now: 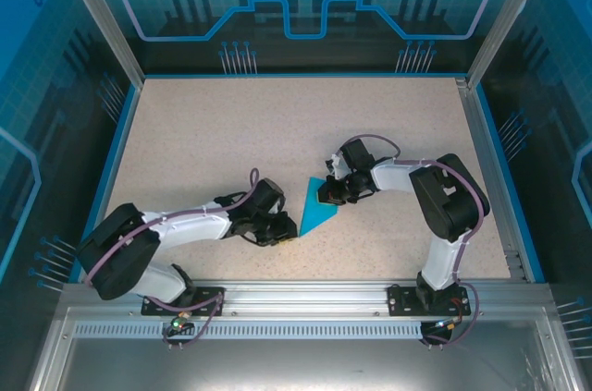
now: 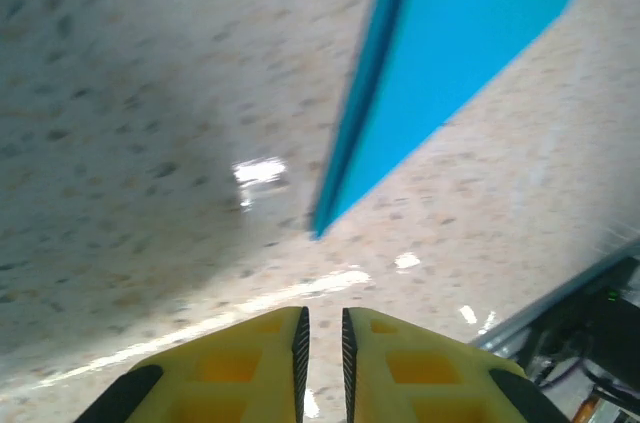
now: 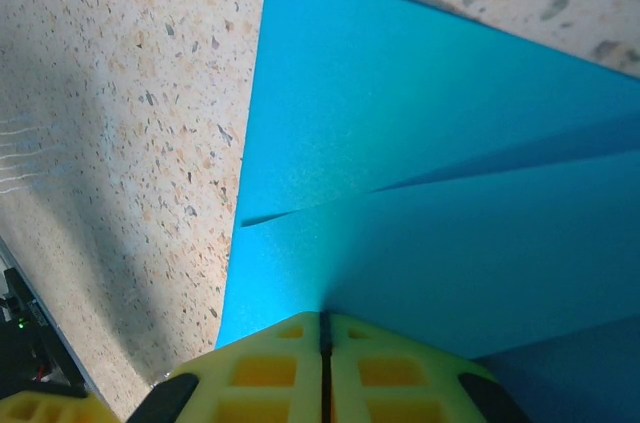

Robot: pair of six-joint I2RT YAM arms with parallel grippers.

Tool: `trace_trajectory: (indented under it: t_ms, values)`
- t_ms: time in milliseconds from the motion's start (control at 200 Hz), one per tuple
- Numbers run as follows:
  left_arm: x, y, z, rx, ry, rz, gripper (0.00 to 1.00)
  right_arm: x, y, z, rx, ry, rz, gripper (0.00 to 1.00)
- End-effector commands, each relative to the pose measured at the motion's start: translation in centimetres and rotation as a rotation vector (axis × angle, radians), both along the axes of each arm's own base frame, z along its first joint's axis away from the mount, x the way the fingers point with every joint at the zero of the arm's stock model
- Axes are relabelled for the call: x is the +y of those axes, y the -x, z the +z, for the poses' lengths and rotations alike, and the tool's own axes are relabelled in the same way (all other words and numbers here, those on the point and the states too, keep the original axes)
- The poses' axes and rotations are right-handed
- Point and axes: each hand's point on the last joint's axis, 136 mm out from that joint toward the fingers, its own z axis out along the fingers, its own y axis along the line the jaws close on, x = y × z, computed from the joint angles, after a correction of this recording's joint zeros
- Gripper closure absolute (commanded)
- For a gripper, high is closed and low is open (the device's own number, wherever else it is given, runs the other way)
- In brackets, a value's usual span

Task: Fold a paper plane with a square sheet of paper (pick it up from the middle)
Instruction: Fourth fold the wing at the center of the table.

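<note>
Near the desk's [image 1: 185, 132] middle, my right jaws [image 1: 330, 195] pinch the folded blue paper [image 1: 314, 208] while my left jaws [image 1: 277, 232] stand narrow, empty beside its tip, risking a slip or tear.

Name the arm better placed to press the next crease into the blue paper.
Left, probably. The right claw is shut on the blue paper, pinning it. The left claw holds nothing, nearly shut, just short of the paper's sharp tip.
</note>
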Motion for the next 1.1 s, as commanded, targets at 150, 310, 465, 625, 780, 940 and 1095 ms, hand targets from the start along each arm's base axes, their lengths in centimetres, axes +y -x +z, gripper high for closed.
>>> trace_trajectory:
  t_ms: [150, 310, 465, 625, 780, 940, 1095]
  values:
    - [-4.2, -4.9, 1.9, -0.101, 0.045, -0.028, 0.82, -1.6, 0.8, -1.9, 0.040, 0.086, -0.048, 0.91]
    - [-4.2, -5.7, -1.5, -0.048, -0.032, -0.003, 0.89, -0.8, 0.2, -0.6, 0.030, 0.043, -0.048, 0.90]
    - [-2.4, -5.1, -4.3, -0.010, -0.120, 0.042, 0.94, -0.3, -0.2, 1.8, -0.013, -0.002, -0.043, 0.90]
    - [-1.4, -3.9, -5.8, 0.014, -0.146, 0.043, 0.96, 1.3, 0.5, 4.3, -0.046, -0.098, -0.008, 0.90]
    - [-1.5, -3.7, -6.2, 0.021, -0.147, 0.033, 0.97, 2.2, 1.3, 3.5, -0.034, -0.071, -0.008, 0.90]
    - [-1.6, -3.6, -6.3, 0.024, -0.151, 0.029, 0.97, 2.1, 2.0, 1.1, 0.009, -0.058, -0.027, 0.91]
    - [-1.5, -3.5, -6.4, 0.031, -0.160, 0.031, 0.97, 0.8, 2.2, -1.0, 0.022, 0.005, -0.051, 0.92]
